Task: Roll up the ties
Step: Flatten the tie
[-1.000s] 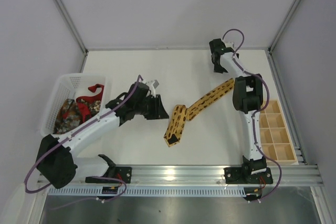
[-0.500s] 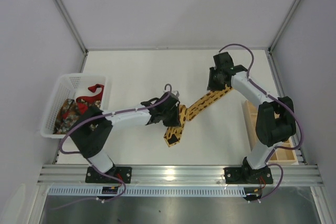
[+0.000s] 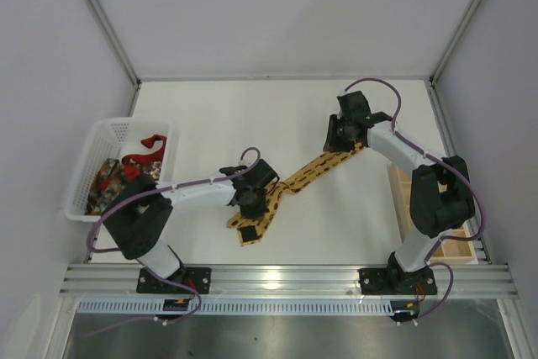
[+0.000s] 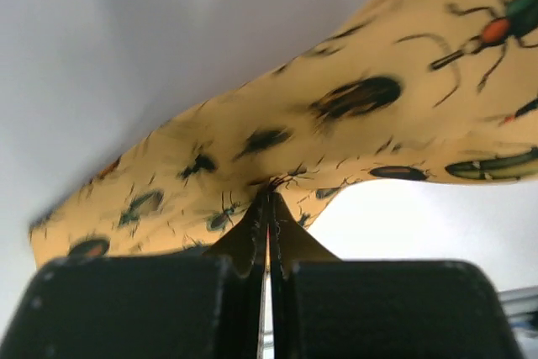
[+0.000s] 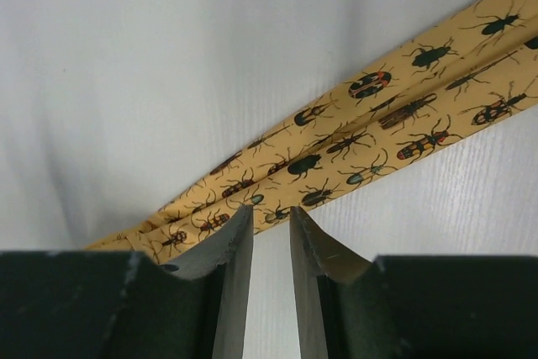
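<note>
Yellow tie [image 3: 324, 166] lies stretched out on table [image 3: 210, 115], right of white basket [image 3: 101, 128], no roll begun yet. L gripper [image 4: 269, 199] is clamped tight on its fabric at the end nearer the basket. R gripper [image 5: 271, 212] is at the end farthest from basket, jaws a narrow slit apart, nothing seen btwn them, tips at tie's edge. Red tie [image 3: 150, 142] & dark patterned tie [image 3: 105, 181] sit loose in basket. Looks like none of three rolled; all rolling left.

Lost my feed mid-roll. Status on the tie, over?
Left pincer shut on yellow tie near its wide end. Right pincer narrowly parted toward folded end, grip unclear. Other ties in basket, well clear.
</note>
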You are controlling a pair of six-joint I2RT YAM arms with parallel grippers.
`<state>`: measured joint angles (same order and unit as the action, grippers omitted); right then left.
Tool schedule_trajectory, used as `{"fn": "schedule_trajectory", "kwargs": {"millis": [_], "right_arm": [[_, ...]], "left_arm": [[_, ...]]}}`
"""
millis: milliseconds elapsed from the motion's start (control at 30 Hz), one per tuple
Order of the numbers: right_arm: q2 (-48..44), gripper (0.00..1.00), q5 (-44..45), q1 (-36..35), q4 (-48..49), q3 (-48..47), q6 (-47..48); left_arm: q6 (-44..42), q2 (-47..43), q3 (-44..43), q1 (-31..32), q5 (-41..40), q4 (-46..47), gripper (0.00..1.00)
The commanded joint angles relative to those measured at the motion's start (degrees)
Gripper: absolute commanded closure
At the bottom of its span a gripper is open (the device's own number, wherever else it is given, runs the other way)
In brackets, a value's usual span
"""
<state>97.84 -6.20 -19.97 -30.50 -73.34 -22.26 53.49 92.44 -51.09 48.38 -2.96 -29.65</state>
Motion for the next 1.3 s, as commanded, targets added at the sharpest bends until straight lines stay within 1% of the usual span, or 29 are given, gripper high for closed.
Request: {"fn": "schedule_trajectory", "kwargs": {"millis": [0, 33, 100, 167, 233, 333, 367, 400, 433, 467, 500, 567, 600, 633, 700, 733, 800, 900, 1000, 1133, 1167, 1233, 1267], "right_arm": [[0.1, 0.70, -1.3, -2.1, 2.2, -0.7, -0.2], [0.7, 0.69, -1.4, -2.4, 2.2, -0.5, -0.2], [1.2, 0.68, -1.6, -3.0, 2.1, -0.6, -0.2], [1.6, 0.67, -1.5, -3.5, 1.5, -0.7, -0.2], [1.6, 0.67, -1.4, -3.7, 1.6, -0.8, -0.1], [2.3, 0.66, -1.0, -3.5, 0.8, -1.3, -0.1], [3.7, 0.66, 0.5, -3.4, 0.4, -2.1, 0.0], [4.3, 0.66, 0.9, -3.2, -0.3, -2.7, 0.3], [5.2, 0.67, 1.4, -3.1, -0.9, -3.1, 0.6], [6.5, 0.67, 3.7, -2.7, -1.5, -3.7, 0.8], [7.2, 0.68, 4.6, -2.4, -2.2, -4.6, 1.0], [8.1, 0.71, 5.0, -1.5, -2.3, -5.6, 1.2], [9.0, 0.72, 5.7, -1.4, -1.9, -6.2, 1.3], [9.6, 0.76, 6.1, -1.2, -1.8, -6.8, 1.6], [11.0, 0.78, 9.2, -1.0, -1.2, -7.9, 2.8], [11.7, 0.79, 9.6, -0.9, -0.8, -9.0, 3.4], [14.4, 0.80, 9.3, 0.5, 0.3, -10.1, 3.7], [17.5, 0.84, 6.7, 2.0, -0.3, -13.2, 3.7], [19.8, 0.87, 6.9, 1.6, -1.6, -13.8, 3.0], [17.4, 0.87, 7.1, -0.7, -2.1, -9.2, 1.2], [16.7, 0.87, 6.9, -1.1, -2.1, -6.6, 0.5], [14.8, 0.87, 6.8, -1.7, -2.3, -4.2, -0.7], [12.7, 0.87, 6.8, -2.1, -2.4, -2.6, -1.6]], "left_arm": [[-0.9, -5.8, 1.2, 0.2, -6.7, -15.4, 0.99], [-2.2, -9.0, 0.6, 0.2, -7.9, -18.0, 1.00], [-2.0, -11.7, -0.8, 0.1, -9.7, -21.8, 0.99], [-2.0, -15.2, -1.0, 0.0, -10.7, -24.5, 0.93], [-2.1, -17.1, -1.2, 0.0, -11.2, -24.8, 0.77], [-4.6, -20.5, -2.9, 0.0, -10.0, -20.5, 0.63], [-5.8, -21.2, -3.6, 0.0, -6.7, -17.8, 0.62], [-7.2, -21.2, -3.8, 0.0, -4.6, -10.3, 0.65], [-8.8, -20.4, -4.4, 0.0, -2.8, -7.2, 0.70], [-9.2, -17.1, -5.8, 0.0, -1.5, -4.6, 0.79], [-9.3, -14.7, -7.2, 0.0, 0.1, -1.1, 0.99], [-8.9, -9.1, -12.4, 0.4, 1.3, 0.3, 1.00], [-8.9, -4.6, -13.8, 1.4, 2.0, 2.9, 1.00], [-8.9, -2.0, -15.2, 1.7, 1.9, 4.0, 1.00], [-8.9, 1.8, -19.6, 2.2, 1.6, 4.8, 1.00], [-8.8, 5.9, -20.9, 2.2, 2.4, 5.0, 0.99], [-8.8, 8.5, -22.8, 2.2, 2.4, 5.4, 1.00], [-7.1, 10.0, -19.6, 2.1, 2.4, 7.6, 1.00], [-5.7, 11.7, -17.2, 0.8, 1.9, 5.9, 1.00], [-5.0, 12.8, -14.0, -1.1, 1.1, 1.8, 1.00], [-5.0, 12.1, -11.9, -1.4, 0.4, 1.3, 1.00], [-4.5, 10.9, -9.7, -2.7, -1.5, -0.9, 1.00], [-4.3, 9.3, -7.2, -3.1, -2.7, -1.5, 1.00]]}}
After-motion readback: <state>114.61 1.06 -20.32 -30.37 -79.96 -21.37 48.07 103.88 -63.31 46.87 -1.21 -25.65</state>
